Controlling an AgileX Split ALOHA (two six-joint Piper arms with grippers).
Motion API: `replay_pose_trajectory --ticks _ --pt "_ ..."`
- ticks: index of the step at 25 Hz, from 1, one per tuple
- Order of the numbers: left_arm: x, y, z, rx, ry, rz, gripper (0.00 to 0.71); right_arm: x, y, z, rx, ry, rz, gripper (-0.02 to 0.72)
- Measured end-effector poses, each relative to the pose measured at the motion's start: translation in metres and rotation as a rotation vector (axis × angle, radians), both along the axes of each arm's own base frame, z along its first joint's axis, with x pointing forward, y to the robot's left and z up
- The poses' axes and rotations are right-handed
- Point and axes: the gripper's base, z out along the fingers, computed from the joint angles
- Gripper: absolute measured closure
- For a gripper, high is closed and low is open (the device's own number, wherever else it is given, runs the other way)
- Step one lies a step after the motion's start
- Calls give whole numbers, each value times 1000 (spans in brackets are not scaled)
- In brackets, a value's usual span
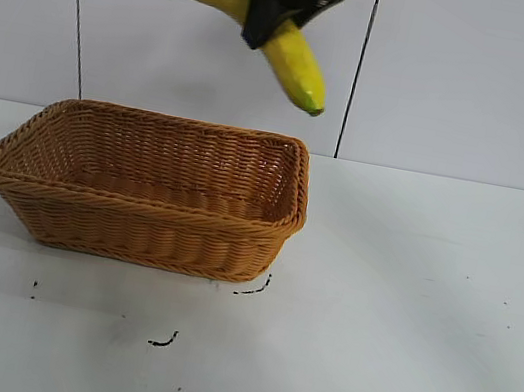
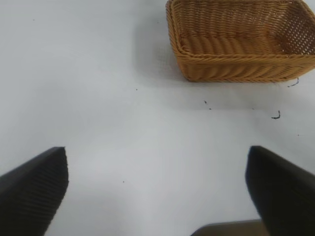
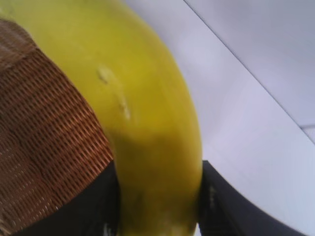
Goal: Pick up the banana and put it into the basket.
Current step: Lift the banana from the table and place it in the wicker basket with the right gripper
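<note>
The right pincer [image 1: 273, 17] is clamped around the middle of the banana [image 1: 300, 66], holding it in the air above the basket's [image 1: 133, 234] right half (the greenish tip points down toward the basket's far right corner). The basket sits on the white desk [image 1: 404, 312] toward its left side, with small dark marks near its front. The left pincer [image 2: 156, 189] hangs spread wide over bare desk, well apart from the basket.

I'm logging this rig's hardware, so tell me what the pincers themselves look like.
Both look black. The right pincer is a dark, angular, matte assembly; its arm is out of frame. The left pincer shows two broad wedge-shaped fingers with plain, dark surfaces. No cables, labels or markings are visible on either.
</note>
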Motion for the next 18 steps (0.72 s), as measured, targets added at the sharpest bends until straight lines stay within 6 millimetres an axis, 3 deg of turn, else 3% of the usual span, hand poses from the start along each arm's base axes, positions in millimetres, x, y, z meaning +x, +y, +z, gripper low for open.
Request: replay_pose_trajectory --ticks 7,18 --pt "0 0 0 0 0 0 15 12 0 -53 -75 54 8 386" --pt "0 0 0 0 0 0 15 19 -4 -63 -24 74 -16 381"
